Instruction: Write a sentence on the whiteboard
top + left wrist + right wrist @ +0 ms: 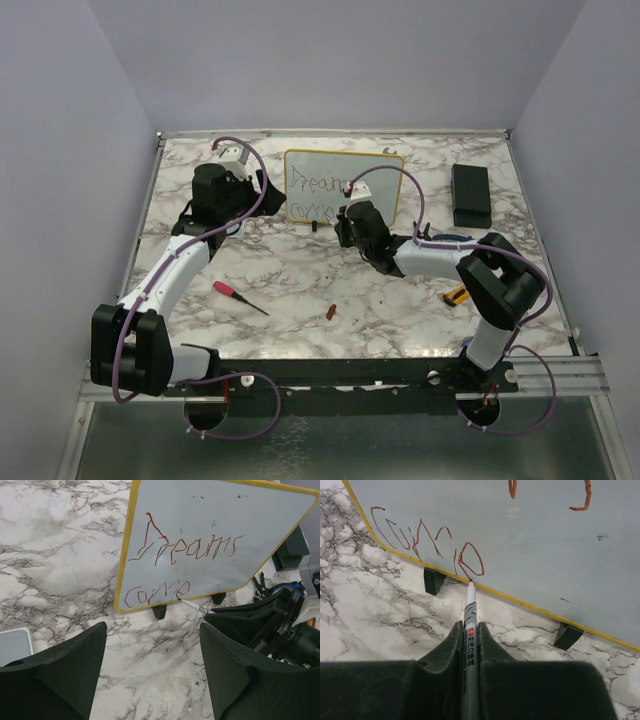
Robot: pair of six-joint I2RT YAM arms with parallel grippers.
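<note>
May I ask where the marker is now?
In the right wrist view, the marker is clamped in the right gripper, its tip at the lower edge of the whiteboard below the last letter.

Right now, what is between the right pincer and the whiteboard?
Only the marker that the right pincer grips, its tip at the whiteboard's lower edge. The right wrist view shows it.
</note>
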